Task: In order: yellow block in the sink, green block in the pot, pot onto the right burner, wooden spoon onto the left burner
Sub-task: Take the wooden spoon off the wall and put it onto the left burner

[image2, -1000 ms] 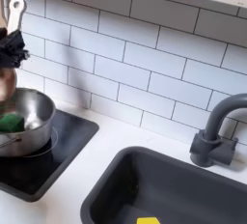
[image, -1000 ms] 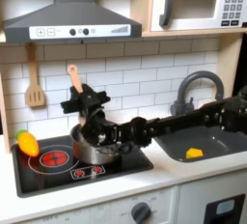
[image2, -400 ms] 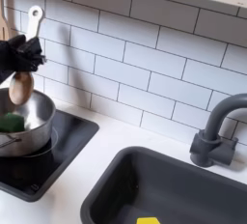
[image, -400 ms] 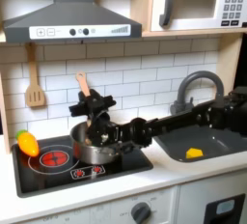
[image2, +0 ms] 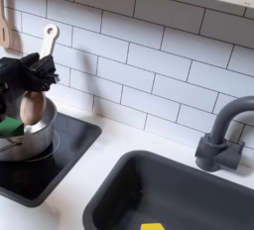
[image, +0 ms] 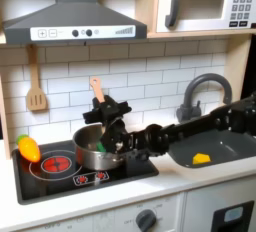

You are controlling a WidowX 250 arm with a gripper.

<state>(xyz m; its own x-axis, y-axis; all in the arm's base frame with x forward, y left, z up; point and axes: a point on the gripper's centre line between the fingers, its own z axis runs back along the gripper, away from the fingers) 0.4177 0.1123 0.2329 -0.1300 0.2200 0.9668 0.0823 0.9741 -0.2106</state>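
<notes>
My gripper (image: pixel 108 116) (image2: pixel 28 75) is shut on the wooden spoon (image: pixel 97 88) (image2: pixel 48 48), which it holds off the wall, handle tilted up. The oval head dips below the pot's rim in the second exterior view. The steel pot (image: pixel 92 150) (image2: pixel 30 135) sits on the right-hand burner of the stove in the first exterior view, and the green block (image2: pixel 9 127) lies inside it. Down in the dark sink (image: pixel 228 154) (image2: pixel 189 189) rests the yellow block (image: pixel 201 158) (image2: pixel 151 227). The red-ringed left burner (image: pixel 56 163) is bare.
A slotted wooden spatula (image: pixel 36 88) (image2: pixel 6 24) hangs on the tiled wall. An orange-yellow-green toy vegetable (image: pixel 29 148) lies on the left end of the stove. The arched faucet (image: pixel 205 88) (image2: pixel 224 135) stands behind the sink. A range hood (image: pixel 72 16) and microwave (image: pixel 205 1) hang above.
The gripper has carried the spoon rightward and away from the wall in both exterior views, and it now sits over the pot. The pot and blocks have not moved.
</notes>
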